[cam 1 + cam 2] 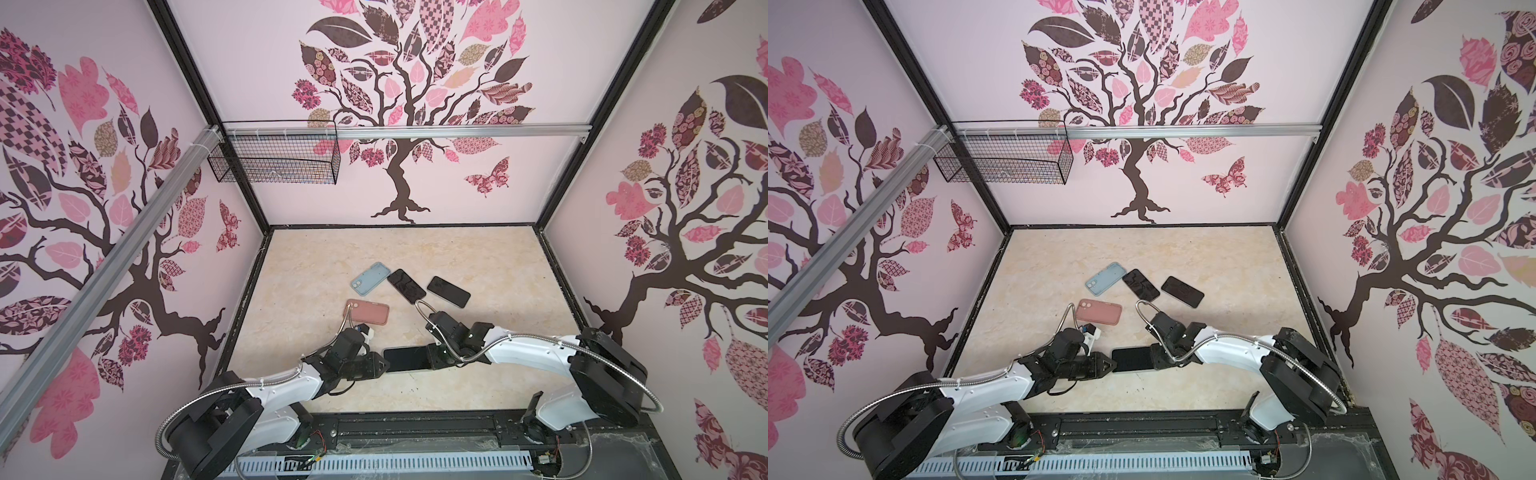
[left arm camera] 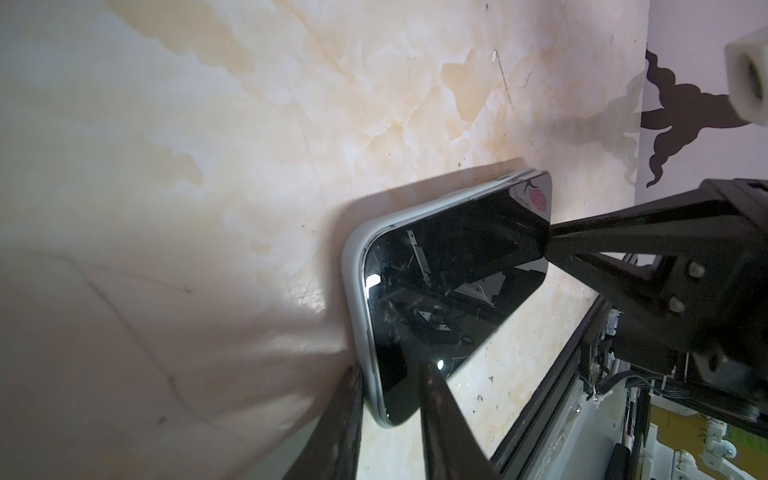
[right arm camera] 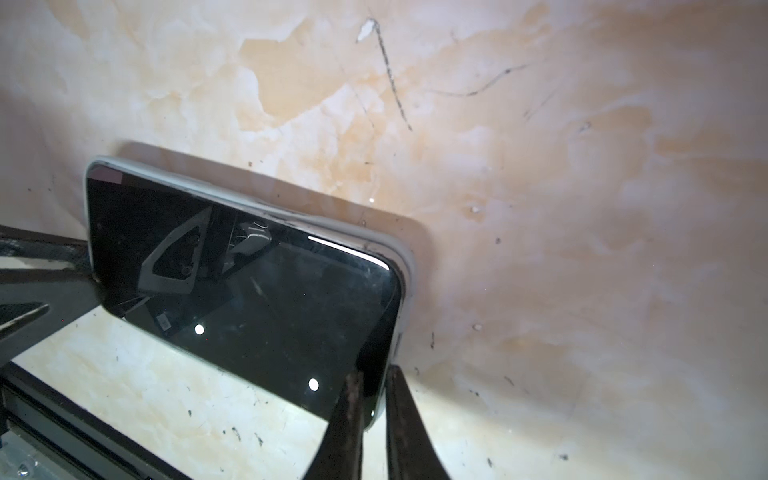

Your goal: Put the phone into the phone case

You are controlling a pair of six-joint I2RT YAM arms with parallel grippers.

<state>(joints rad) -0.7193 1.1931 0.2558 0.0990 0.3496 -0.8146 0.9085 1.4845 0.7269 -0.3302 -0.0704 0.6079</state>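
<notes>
Table (image 1: 478, 266): marble-look top, walls on 3 sides. Wire basket (image 1: 274, 156) hangs on rear rail.

Left gripper (image 1: 384, 363) & right gripper (image 1: 430, 357): both low near front edge, facing each other, one at each short end of the phone.

Phone (image 1: 405, 358): front-centre, screen up, long axis L–R, betw. the two grippers. Sits in pale phone case (image 2: 352, 257); rim shows along a long edge & round corners. Rim looks wavy in R wrist view, so can't tell if fully seated.

Further back, apart from both grippers: pink case (image 1: 368, 312), blue case (image 1: 370, 277), 2 bare black phones (image 1: 406, 286).

L fingers (image 2: 440, 415): one on screen, other just outside case's end edge. Loosely astride phone + case at its end.

R fingers (image 3: 347, 415): straddle the phone's end, narrow gap. Pressing or just clear, can't tell.
</notes>
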